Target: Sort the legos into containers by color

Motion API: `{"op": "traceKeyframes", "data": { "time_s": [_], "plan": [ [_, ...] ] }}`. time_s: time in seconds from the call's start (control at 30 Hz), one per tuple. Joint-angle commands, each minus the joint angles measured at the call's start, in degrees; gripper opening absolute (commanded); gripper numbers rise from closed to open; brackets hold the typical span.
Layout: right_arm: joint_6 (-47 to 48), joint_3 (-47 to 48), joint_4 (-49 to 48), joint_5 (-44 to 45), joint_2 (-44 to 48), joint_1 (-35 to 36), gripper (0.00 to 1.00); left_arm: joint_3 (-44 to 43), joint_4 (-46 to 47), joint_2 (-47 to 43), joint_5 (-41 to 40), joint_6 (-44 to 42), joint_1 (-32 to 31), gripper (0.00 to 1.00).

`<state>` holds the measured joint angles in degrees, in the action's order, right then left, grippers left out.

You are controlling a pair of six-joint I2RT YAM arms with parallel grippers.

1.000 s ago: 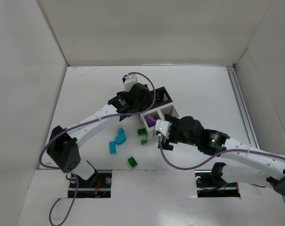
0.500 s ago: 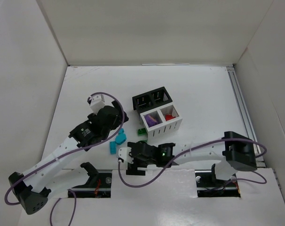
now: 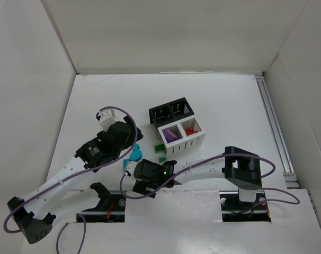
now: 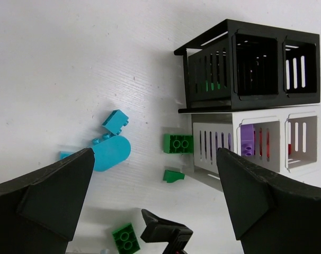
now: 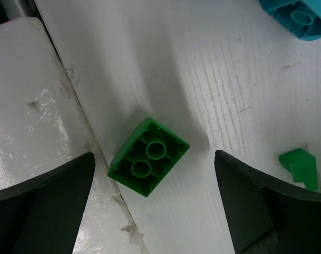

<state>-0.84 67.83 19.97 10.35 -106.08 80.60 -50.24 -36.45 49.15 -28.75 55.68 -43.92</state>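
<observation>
My right gripper (image 5: 154, 159) is open, one finger on each side of a green lego (image 5: 149, 156) that lies studs down by the table's front edge; the gripper also shows in the top view (image 3: 144, 181). My left gripper (image 4: 155, 154) is open and empty, held above teal legos (image 4: 110, 151), a green lego (image 4: 178, 144) and a small green piece (image 4: 172, 175). The white container (image 3: 188, 142) holds purple legos (image 3: 170, 136) and red legos (image 3: 190, 131). The black container (image 3: 171, 111) stands behind it; something green (image 4: 211, 84) shows through its slots.
The raised white front ledge (image 5: 38, 106) runs right beside the green lego under my right gripper. A teal lego (image 5: 295, 18) lies just beyond it. White walls enclose the table on three sides, with a rail (image 3: 272, 121) along the right.
My left gripper has pulled back from the black container to the front left. My right gripper has swung from beside the white container to the front edge, over the green lego.
</observation>
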Motion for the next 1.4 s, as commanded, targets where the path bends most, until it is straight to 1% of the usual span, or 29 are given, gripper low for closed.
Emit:
{"op": "traceKeyframes", "data": {
  "time_s": [0.0, 0.1, 0.13, 0.23, 0.27, 0.37, 0.4, 0.47, 0.53, 0.57, 0.6, 0.63, 0.67, 0.7, 0.77, 0.8, 0.83, 0.9, 0.93, 0.97, 1.03, 1.1, 1.2, 1.27, 1.37],
  "plan": [
    [-3.7, 2.0, 2.5, 2.4, 0.0, -0.7, 0.99, 0.3, -0.9, -2.0, -0.2, 1.2, -0.3, 1.0],
    [-3.7, 2.0, 2.5, 1.8, 0.0, -1.3, 0.92, 0.8, -0.9, -3.2, -0.2, 1.2, -0.3, 1.0],
    [-3.7, 1.3, 1.5, 1.0, 0.0, -1.9, 0.76, 0.8, -0.9, -3.2, -0.2, 1.2, -0.3, 1.0],
    [-2.6, -0.2, -0.4, -1.0, 0.0, -2.6, 0.53, 0.8, -0.9, -3.2, -0.2, 1.7, -0.3, 1.0],
    [-2.0, -0.2, -1.0, -1.6, 0.0, -2.6, 0.43, 0.8, -0.9, -3.2, -0.2, 1.7, -0.3, 1.0],
    [0.6, -0.7, -4.0, -2.3, 1.6, -2.6, 0.29, 0.8, -0.9, -3.2, -0.2, 1.7, -0.3, 1.0],
    [1.5, -1.4, -4.5, -2.3, 3.3, -2.6, 0.27, 1.4, -1.4, -3.2, -0.2, 1.7, -0.3, 1.0],
    [2.1, -2.2, -4.5, -0.3, 6.0, -2.6, 0.25, 1.4, -1.4, -3.7, -0.2, 1.7, -0.3, 1.0],
    [4.4, -2.7, -3.4, 2.6, 10.9, -2.6, 0.23, 2.8, -0.3, -3.7, 0.4, 1.1, -0.3, 1.0],
    [5.4, -1.9, -2.5, 5.2, 12.6, -3.2, 0.23, 2.8, -0.3, -4.2, 0.5, 1.1, -0.3, 1.0],
    [6.7, -1.9, -1.1, 6.1, 14.1, -4.4, 0.23, 3.5, 0.3, -4.8, 1.0, 0.6, -0.3, 1.0],
    [9.1, 0.1, 0.0, 6.7, 16.8, -5.4, 0.23, 4.7, 0.3, -4.8, 1.0, 0.6, -0.3, 1.0],
    [10.0, 1.0, 1.0, 6.7, 17.9, -6.7, 0.23, 5.6, 1.0, -5.3, 1.5, 0.6, -0.3, 1.0],
    [11.0, 1.8, 1.8, 6.7, 18.9, -9.7, 0.23, 6.6, 1.9, -5.9, 1.5, 1.3, -0.3, 1.0],
    [13.5, 3.9, 2.7, 6.7, 20.3, -13.5, 0.23, 10.0, 3.3, -6.7, 3.1, 2.6, -0.3, 1.0],
    [15.0, 4.7, 2.7, 4.4, 20.8, -15.6, 0.23, 11.0, 3.9, -7.7, 3.6, 2.6, -0.3, 1.0],
    [16.4, 5.6, 2.7, 3.1, 20.8, -19.4, 0.23, 12.0, 4.7, -8.3, 4.3, 3.1, -0.3, 1.0],
    [20.4, 9.8, 2.7, 0.3, 18.4, -22.4, 0.23, 14.2, 8.2, -9.6, 6.2, 2.2, -0.3, 1.0],
    [21.4, 11.7, 3.6, 0.3, 17.1, -24.7, 0.23, 14.7, 9.2, -9.6, 6.3, 1.4, -0.3, 1.0],
    [22.9, 15.3, 4.2, 0.3, 14.4, -25.7, 0.23, 15.3, 10.2, -9.6, 7.0, 0.6, -0.3, 1.0],
    [23.7, 18.5, 5.1, 0.3, 11.6, -27.3, 0.23, 16.0, 12.7, -9.1, 8.2, -0.8, -0.3, 1.0],
    [24.4, 21.6, 5.7, -0.9, 8.4, -29.9, 0.28, 16.0, 13.8, -8.5, 8.9, -2.4, -0.3, 1.0],
    [24.4, 24.7, 6.4, -3.9, 4.4, -33.1, 0.29, 16.0, 16.3, -5.9, 11.0, -4.4, -0.3, 1.0],
    [24.4, 25.3, 7.2, -4.5, 3.2, -33.7, 0.29, 16.0, 18.4, -3.9, 12.1, -5.9, -0.3, 1.0],
    [24.4, 24.8, 7.2, -5.0, 2.5, -34.2, 0.36, 16.0, 20.2, -0.6, 14.0, -8.3, -0.3, 1.0]
  ]
}}
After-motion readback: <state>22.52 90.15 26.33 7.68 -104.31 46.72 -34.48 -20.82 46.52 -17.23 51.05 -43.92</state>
